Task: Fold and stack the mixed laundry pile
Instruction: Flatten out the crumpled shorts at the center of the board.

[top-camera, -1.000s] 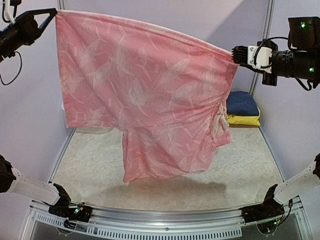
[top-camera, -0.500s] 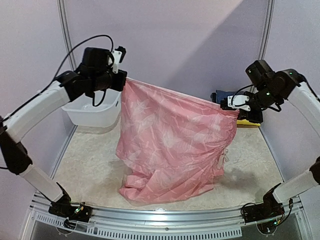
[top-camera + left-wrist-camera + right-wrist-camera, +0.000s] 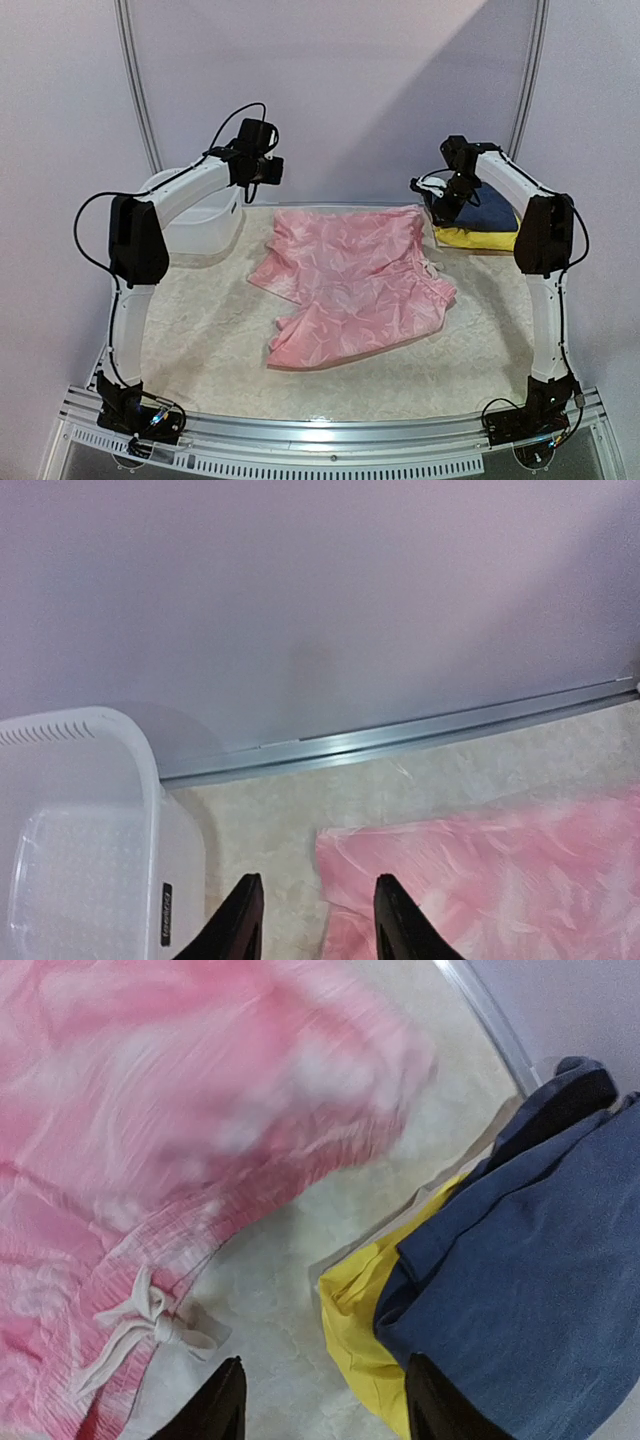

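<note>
Lying mid-table: pink garment (image 3: 350, 285), spread in loose folds on the table (image 3: 190, 340), white drawstring (image 3: 140, 1325) at its right edge.
Left gripper (image 3: 317, 885): jaws apart, nothing between; hovers over the pink garment's far left corner.
Right gripper (image 3: 325, 1365): jaws parted, empty; hangs between pink garment and yellow garment (image 3: 360, 1330).
Far left: white basket (image 3: 200, 232).
Far right: navy garment (image 3: 490, 213) on top of yellow garment, beside the back wall (image 3: 350, 100).
</note>
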Robot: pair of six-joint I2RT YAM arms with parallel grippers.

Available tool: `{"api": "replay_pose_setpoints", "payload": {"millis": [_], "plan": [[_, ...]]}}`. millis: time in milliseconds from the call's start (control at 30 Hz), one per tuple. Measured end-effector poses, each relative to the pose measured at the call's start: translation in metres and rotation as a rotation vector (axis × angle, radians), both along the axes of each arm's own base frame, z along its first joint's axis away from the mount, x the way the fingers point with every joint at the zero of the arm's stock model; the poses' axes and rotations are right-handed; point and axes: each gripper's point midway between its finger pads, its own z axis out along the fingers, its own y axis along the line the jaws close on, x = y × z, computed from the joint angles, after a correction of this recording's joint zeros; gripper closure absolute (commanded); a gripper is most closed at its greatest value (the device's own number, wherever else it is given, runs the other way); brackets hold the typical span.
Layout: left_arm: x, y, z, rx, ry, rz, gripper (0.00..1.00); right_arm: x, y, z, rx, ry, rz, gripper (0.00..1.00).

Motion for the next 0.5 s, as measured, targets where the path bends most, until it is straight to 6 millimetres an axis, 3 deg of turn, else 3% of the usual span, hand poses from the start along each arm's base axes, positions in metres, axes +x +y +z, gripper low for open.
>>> {"api": "replay_pose_setpoints", "payload": {"millis": [100, 200, 233, 267, 367, 433, 500], "plan": [[-0.023, 0.003, -0.006, 0.011, 0.038, -0.012, 0.59, -0.011, -0.005, -0.016, 0.015, 0.059, -0.058, 0.37], [-0.078, 0.004, -0.003, 0.007, 0.087, -0.064, 0.59, -0.046, -0.009, -0.017, 0.029, 0.113, -0.063, 0.34], [-0.107, 0.007, 0.004, -0.023, 0.101, -0.093, 0.59, -0.058, -0.010, -0.014, 0.038, 0.112, -0.051, 0.34], [-0.113, 0.003, 0.005, -0.025, 0.102, -0.106, 0.59, -0.074, -0.012, -0.009, 0.039, 0.119, -0.041, 0.34], [-0.169, -0.003, 0.019, -0.122, 0.089, -0.195, 0.58, -0.122, -0.018, 0.013, 0.046, 0.111, 0.007, 0.34], [-0.202, -0.006, 0.014, -0.168, 0.105, -0.252, 0.57, -0.142, -0.021, 0.023, 0.053, 0.095, 0.034, 0.34], [-0.229, -0.010, -0.002, -0.203, 0.149, -0.303, 0.56, -0.152, -0.021, 0.019, 0.065, 0.113, 0.049, 0.34]]}}
